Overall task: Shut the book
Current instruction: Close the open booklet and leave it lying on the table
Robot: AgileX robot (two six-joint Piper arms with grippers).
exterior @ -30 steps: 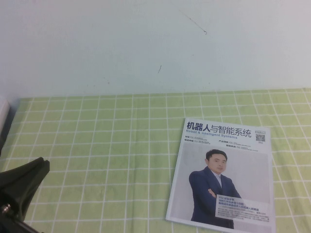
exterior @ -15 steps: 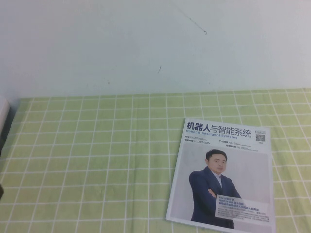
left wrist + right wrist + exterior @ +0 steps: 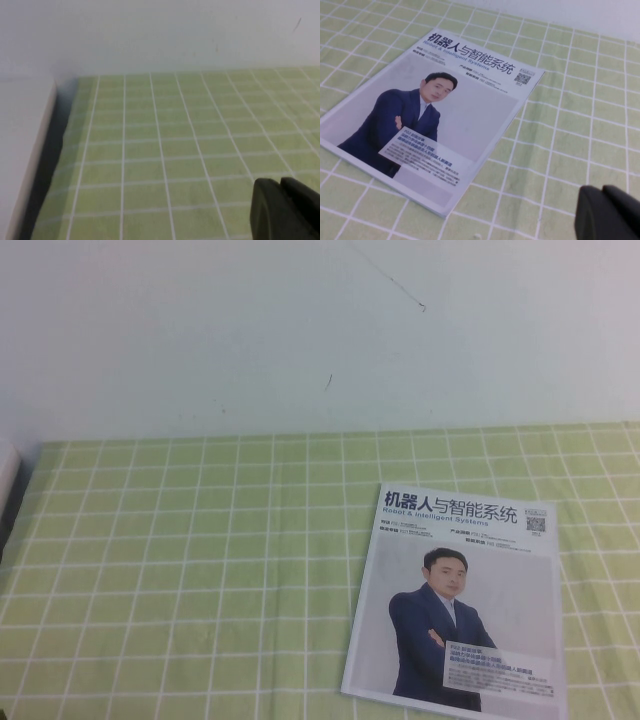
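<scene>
The book, a thin magazine (image 3: 455, 605) with a man in a dark suit on its cover, lies shut and flat on the green checked cloth at the right front of the table. The right wrist view shows the same magazine (image 3: 432, 115) whole, cover up. My right gripper (image 3: 601, 192) is shut, empty, hovering over bare cloth beside the magazine and apart from it. My left gripper (image 3: 280, 184) is also shut and empty, above the cloth at the table's left side. Neither gripper appears in the high view.
The green checked cloth (image 3: 200, 560) covers the table up to a pale wall (image 3: 300, 330) at the back. A white ledge (image 3: 25, 145) and a dark gap run along the cloth's left edge.
The left arm, seen at the lower left one second ago, has withdrawn out of the high view. The magazine has not moved.
</scene>
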